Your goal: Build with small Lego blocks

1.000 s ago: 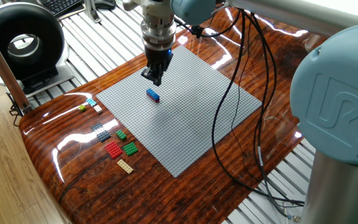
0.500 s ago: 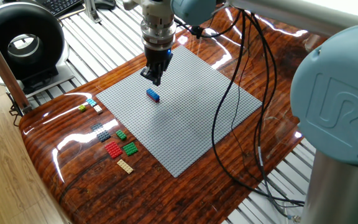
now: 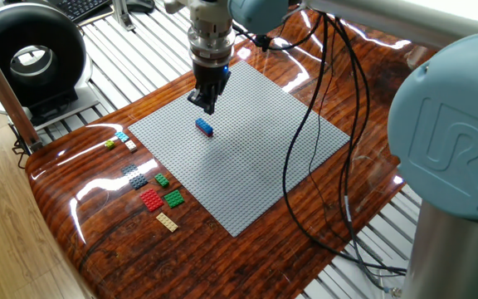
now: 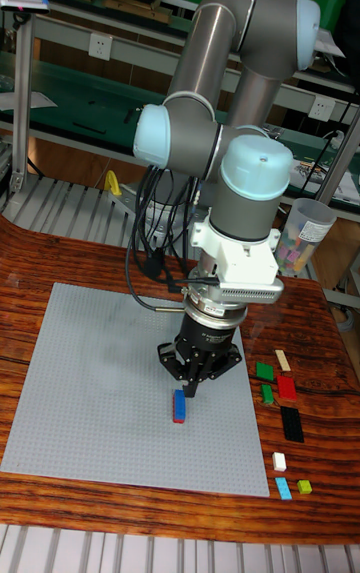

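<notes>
Gripper (image 3: 208,105) is seen pointed down over the grey baseplate (image 3: 247,158), just above and beside the blue brick (image 3: 204,126); in the tall fixed view the gripper (image 4: 189,389) tips are seen right at the top end of that blue brick (image 4: 180,406), contact not resolvable. Fingers appear drawn close together with nothing seen between them, but open or closed cannot be told for certain. Blue brick is seated on a red brick on the baseplate, toward its left-centre in the fixed view. Remaining small blocks are laid on the wooden table (image 3: 106,241) beside the plate's edge: cyan (image 3: 121,136), yellow-green (image 3: 110,144), white (image 3: 130,146), dark grey pieces (image 3: 135,176), two green (image 3: 168,191), red (image 3: 151,199), tan (image 3: 167,222). All are apart from the gripper.
</notes>
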Tool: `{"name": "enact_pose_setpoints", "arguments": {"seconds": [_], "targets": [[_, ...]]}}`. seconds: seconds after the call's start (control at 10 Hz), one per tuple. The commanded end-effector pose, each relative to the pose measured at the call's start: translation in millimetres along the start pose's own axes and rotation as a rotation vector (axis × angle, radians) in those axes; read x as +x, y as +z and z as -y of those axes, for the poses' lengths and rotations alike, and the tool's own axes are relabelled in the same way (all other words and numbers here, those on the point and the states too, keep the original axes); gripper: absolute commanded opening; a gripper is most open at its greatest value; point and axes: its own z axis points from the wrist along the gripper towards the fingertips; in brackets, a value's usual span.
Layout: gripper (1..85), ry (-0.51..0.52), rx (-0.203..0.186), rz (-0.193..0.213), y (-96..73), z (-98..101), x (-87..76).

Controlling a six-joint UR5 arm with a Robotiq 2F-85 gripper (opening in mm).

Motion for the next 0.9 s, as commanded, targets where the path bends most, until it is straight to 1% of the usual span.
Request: {"name": "enact_pose_setpoints", "arguments": {"seconds": [0.0,0.1,0.3,0.4,0.5,0.6,0.7,0.8], "targets": [[1.3,0.024,-0.038,-0.008,-3.5,-5.8,1.4],[1.3,0.046,-0.034,-0.006,-2.5,-11.9,-1.0],[1.3,0.105,-0.043,-0.004,4.8,-56.3,-8.5],[1.3,0.123,-0.051,-0.003,7.7,-69.7,-12.2],[1.3,0.142,-0.045,-0.006,8.1,-77.8,-15.2],[1.3,0.145,-0.01,-0.014,6.7,-73.5,-15.0],[1.3,0.123,0.011,-0.039,2.8,-61.3,-9.0],[1.3,0.094,-0.021,-0.052,2.6,-69.5,-6.1]]}}
